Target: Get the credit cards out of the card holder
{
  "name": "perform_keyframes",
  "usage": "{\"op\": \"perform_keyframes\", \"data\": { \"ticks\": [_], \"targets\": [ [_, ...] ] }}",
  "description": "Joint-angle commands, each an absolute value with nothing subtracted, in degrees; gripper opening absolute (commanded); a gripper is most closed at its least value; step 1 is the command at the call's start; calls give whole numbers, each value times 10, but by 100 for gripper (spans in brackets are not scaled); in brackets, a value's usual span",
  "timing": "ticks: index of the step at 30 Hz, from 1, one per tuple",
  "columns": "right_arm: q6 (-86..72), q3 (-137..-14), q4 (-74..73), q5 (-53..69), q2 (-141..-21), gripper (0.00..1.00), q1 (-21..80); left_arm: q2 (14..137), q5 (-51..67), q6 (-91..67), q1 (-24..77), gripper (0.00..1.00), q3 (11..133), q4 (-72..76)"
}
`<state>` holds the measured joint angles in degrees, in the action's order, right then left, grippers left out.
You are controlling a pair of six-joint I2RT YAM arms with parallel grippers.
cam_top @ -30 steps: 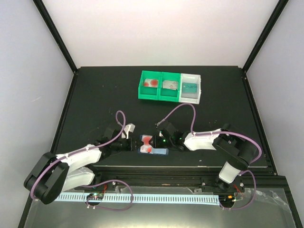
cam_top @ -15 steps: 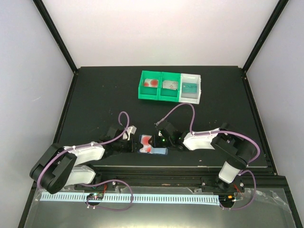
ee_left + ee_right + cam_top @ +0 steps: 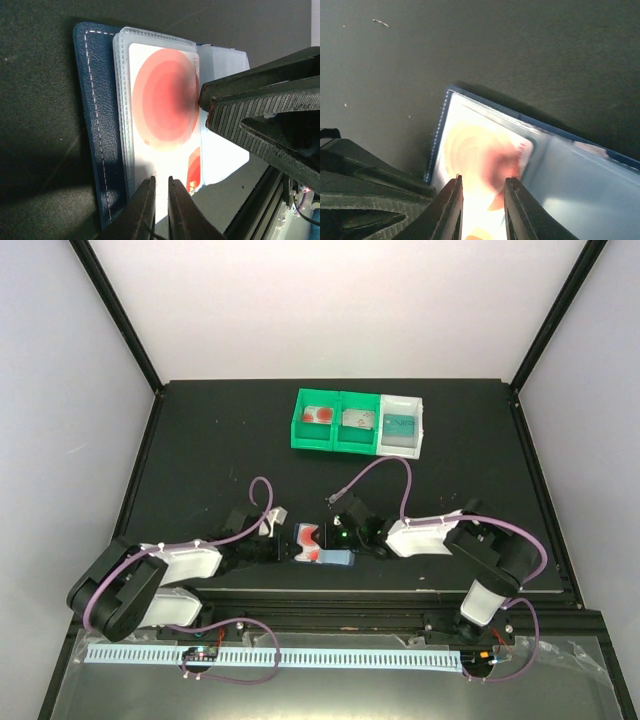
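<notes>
Closer in than before, the left gripper [image 3: 160, 180] holds its jaws almost together over the white, red-circled plastic credit card [image 3: 160, 100] in the open navy folding card holder [image 3: 92, 100] at the tabletop [image 3: 200, 440] front, the right gripper [image 3: 482, 182] keeping jaws slightly apart; light, stiff and slick, the card likely needs an edge pinch.

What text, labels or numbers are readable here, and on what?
No text is readable.
credit card in the card holder: red circles only, no print visible.
Same card, right wrist view: blurred and washed out.
sorted cards in the trays, top view: too small to read.
</notes>
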<state>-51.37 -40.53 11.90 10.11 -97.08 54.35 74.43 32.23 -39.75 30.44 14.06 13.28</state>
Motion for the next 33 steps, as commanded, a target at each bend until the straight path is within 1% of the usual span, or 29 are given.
{"op": "perform_keyframes", "data": {
  "ticks": [1,5,9,12,16,25,33],
  "targets": [
    [-518,-383,105,58,-949,25,548,722,320,-411,304,13,130,125],
    [-522,-372,123,71,-961,25,548,659,359,-428,305,19,135,97],
    [-518,-372,143,77,-969,24,548,603,304,-402,303,20,155,38],
    [-515,-372,159,86,-967,22,548,614,294,-376,299,17,169,16],
    [-516,-371,162,89,-967,21,548,642,290,-370,299,15,165,29],
    [-530,-370,168,97,-976,22,548,699,297,-361,298,15,168,47],
    [-535,-360,188,106,-973,22,548,738,304,-379,298,2,159,70]
  ]
}}
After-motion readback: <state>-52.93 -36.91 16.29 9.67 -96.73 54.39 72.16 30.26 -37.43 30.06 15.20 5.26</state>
